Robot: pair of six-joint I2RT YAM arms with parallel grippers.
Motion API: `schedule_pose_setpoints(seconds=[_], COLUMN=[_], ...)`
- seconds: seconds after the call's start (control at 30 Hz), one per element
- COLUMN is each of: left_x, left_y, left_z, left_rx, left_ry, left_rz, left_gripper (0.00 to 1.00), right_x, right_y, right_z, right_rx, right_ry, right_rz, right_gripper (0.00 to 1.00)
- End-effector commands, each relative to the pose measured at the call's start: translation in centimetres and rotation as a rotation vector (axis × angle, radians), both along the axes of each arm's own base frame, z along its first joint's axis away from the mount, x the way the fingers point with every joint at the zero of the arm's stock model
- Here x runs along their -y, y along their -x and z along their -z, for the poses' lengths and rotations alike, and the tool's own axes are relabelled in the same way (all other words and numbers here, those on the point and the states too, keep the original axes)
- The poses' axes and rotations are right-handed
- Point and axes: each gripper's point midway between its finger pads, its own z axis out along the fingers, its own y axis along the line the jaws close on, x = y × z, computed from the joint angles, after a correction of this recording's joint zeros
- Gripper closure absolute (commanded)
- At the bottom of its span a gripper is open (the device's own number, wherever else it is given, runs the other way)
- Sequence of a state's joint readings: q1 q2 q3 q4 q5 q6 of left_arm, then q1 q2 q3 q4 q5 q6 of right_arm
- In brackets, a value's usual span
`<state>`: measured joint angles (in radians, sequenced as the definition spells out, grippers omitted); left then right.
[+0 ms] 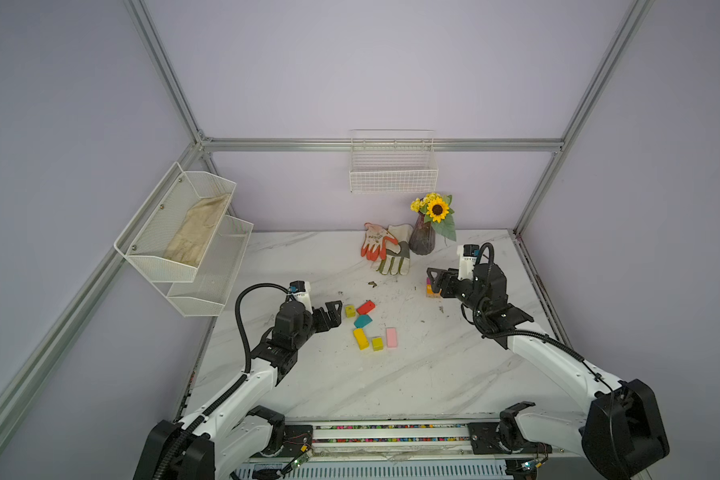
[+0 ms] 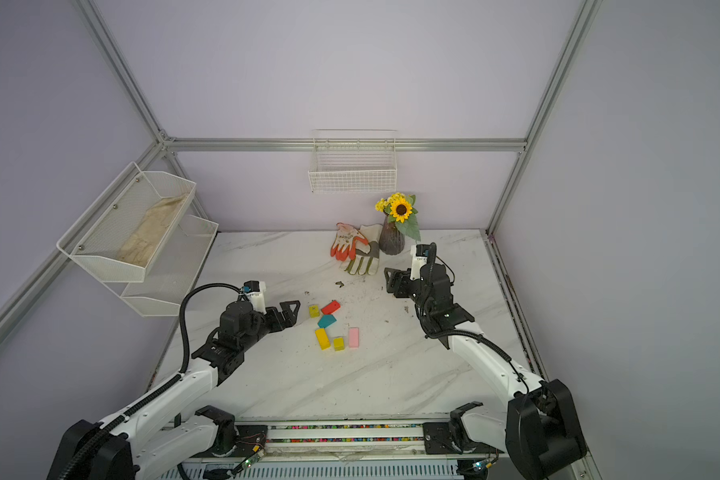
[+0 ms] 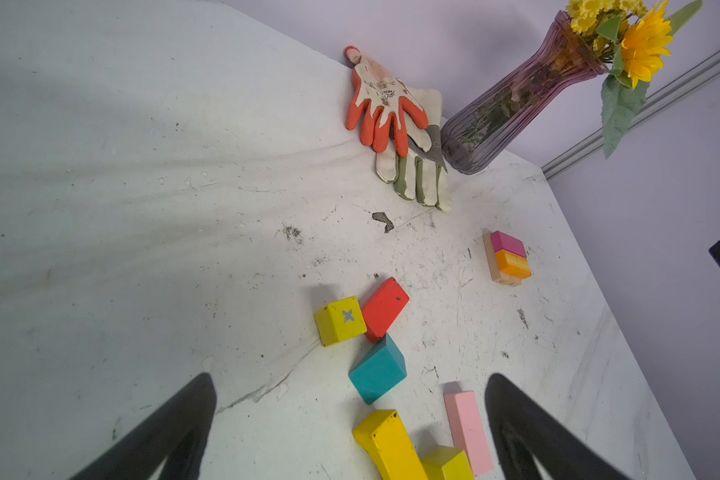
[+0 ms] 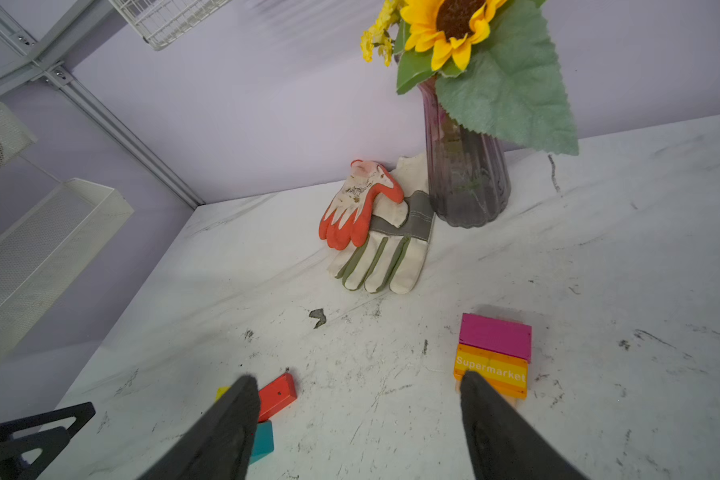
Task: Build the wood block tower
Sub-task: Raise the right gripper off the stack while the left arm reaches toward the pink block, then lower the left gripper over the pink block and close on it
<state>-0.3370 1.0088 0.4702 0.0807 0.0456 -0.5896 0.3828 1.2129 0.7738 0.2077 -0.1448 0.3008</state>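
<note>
Well off table (image 1: 391, 386) edges, wood blocks (image 1: 363, 321).

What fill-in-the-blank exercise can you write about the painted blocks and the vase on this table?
1. The word printed on the orange wooden block is ____.
2. The small yellow wooden cube, next to the red wooden bar, bears a grey mark shaped like the letter ____.
3. The dark purple ribbed glass vase holds one large yellow ____.

Missing words: Supermarket; X; sunflower.
</note>
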Motion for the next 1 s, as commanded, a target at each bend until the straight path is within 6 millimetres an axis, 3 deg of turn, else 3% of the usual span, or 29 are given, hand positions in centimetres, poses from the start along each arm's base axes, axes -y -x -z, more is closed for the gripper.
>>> schedule_pose_setpoints(seconds=[0.0, 0.2, 0.4, 0.5, 0.77, 0.97], left_x=[1.6, 6.5, 13.5, 15.7, 18.2, 21.3], left_y=[-1.1, 0.3, 4.1, 5.1, 3.6, 2.4], left_z=[-6.1, -6.6, -4.0, -2.5, 0.2, 3.6], left_rx=[0.155, 0.179, 0.157, 0.157, 0.080, -0.019], left_ry=[0.015, -0.046, -0.247, -0.312, -0.425, -0.473], left_rz=[0.052, 0.200, 0.491, 0.588, 0.687, 0.799], left_gripper=[0.00, 0.00, 0.03, 0.03, 0.01, 0.02], right_x=[-1.7, -1.5, 0.3, 0.8, 3.1, 2.7], right_y=[0.4, 0.3, 0.0, 0.1, 1.2, 0.9], right_z=[-0.9, -1.1, -1.0, -1.2, -2.5, -2.1], right_rx=[0.045, 0.055, 0.065, 0.076, 0.115, 0.103], right_ry=[-0.028, -0.039, -0.007, -0.003, -0.021, -0.016], right_rz=[-0.092, -0.074, 0.021, 0.046, 0.146, 0.137], right_gripper=[0.23, 0.24, 0.26, 0.28, 0.27, 0.27])
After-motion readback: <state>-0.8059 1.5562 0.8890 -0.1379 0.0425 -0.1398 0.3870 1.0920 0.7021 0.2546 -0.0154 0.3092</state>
